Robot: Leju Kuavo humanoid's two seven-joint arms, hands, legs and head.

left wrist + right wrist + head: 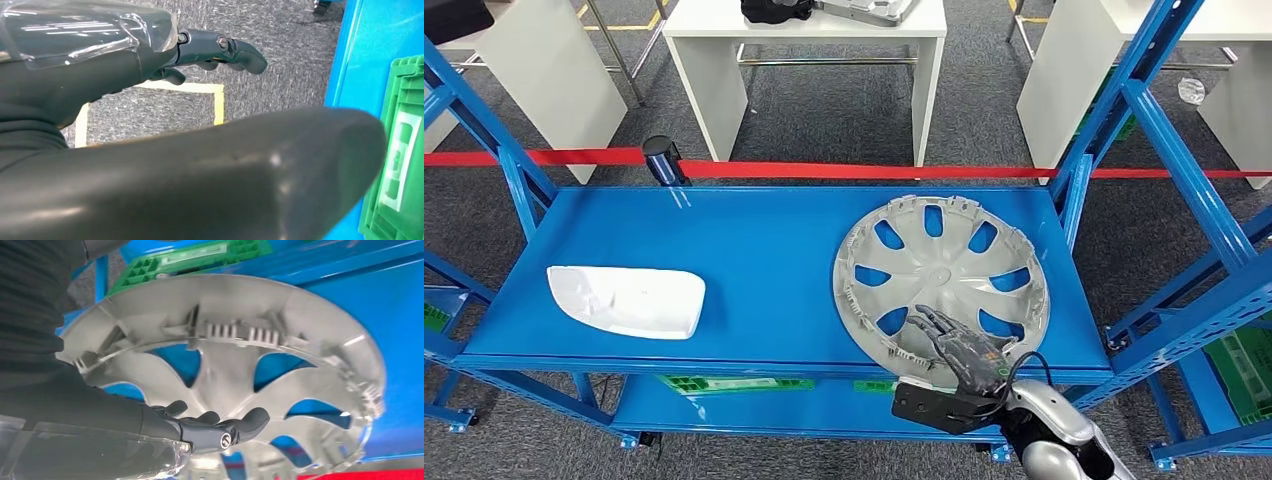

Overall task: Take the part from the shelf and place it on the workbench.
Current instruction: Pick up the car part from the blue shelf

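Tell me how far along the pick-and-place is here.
Early. Done: the right robot hand has reached the hubcap on the blue shelf, fingers spread over its near edge. In hand: closing a grip; none is visible yet. Left: lift it and carry it to the workbench.

Wheel cover [941,277] on shelf [764,250] right, mirror housing [627,300] on shelf left, tables [809,40] behind

The right hand [961,347] has dark grey fingers [240,425] with round screws, a black wrist box, a black cable and a silver arm [1054,430]. The left hand [215,52] is dark grey too.
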